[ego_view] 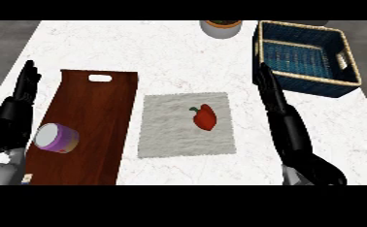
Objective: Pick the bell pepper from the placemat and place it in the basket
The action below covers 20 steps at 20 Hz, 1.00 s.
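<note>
On the white marbled counter (165, 51) I am looking steeply down at a grey placemat (161, 138) lying near the middle, and the red bell pepper (205, 118) is sitting on its right half, green stem pointing far-left, untouched. My right hand (271, 92) is hovering to the right of the placemat, fingers straight and together, pointing away from me and holding nothing; it is apart from the pepper and just near-left of the basket. My left hand (25, 88) is resting at the left edge, fingers straight and up, also holding nothing. At the far right the blue basket (342, 46) with a tan rim is standing open, nothing visible inside it. Left of the placemat a dark wooden cutting board (93, 109) is carrying a small lilac-banded container (56, 137), and a round pot (221, 27) is showing at the far edge.

I am judging the pick as not yet begun. What could go wrong: the pepper's rounded, glossy body may be rolling or slipping aside if my fingers are closing off-centre; the soft mat could be bunching under a low approach; and my forearm, so close to the basket's near-left corner, could be nudging it while swinging across
</note>
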Available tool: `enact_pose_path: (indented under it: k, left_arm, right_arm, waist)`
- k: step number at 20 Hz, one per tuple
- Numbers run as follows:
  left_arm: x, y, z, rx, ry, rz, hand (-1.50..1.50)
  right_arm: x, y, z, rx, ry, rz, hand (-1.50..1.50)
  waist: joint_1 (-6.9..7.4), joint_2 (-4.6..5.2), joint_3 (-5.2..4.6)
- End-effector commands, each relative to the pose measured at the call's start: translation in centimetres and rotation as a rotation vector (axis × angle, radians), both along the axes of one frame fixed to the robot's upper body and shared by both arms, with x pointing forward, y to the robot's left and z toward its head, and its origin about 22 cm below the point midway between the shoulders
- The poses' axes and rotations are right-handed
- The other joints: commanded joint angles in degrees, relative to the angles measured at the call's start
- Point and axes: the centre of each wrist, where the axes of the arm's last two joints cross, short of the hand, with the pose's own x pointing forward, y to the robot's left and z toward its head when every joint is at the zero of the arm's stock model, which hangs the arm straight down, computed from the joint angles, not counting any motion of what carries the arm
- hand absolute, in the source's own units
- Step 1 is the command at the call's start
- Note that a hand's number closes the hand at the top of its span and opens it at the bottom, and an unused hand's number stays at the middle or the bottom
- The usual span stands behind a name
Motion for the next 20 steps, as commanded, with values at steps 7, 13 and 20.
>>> enact_pose_path:
  k: [7,13,20]
  left_arm:
    - [1.0,-4.8,-1.5,-0.18,0.175,-0.189,0.0]
    - [2.2,-4.6,-1.2,-0.259,0.286,-0.183,0.0]
    - [2.0,-2.3,0.5,-0.272,0.324,-0.135,0.0]
  right_arm:
    - [3.2,6.9,8.6,-0.008,-0.427,0.816,1.5]
    - [3.0,7.9,4.1,0.071,-0.537,1.187,-1.5]
    - [6.4,6.1,7.8,-0.152,-0.484,1.141,-1.5]
  waist:
    - [8.36,2.66,-0.65]
    - [3.28,2.04,-0.58]
    - [1.7,0.86,-0.8]
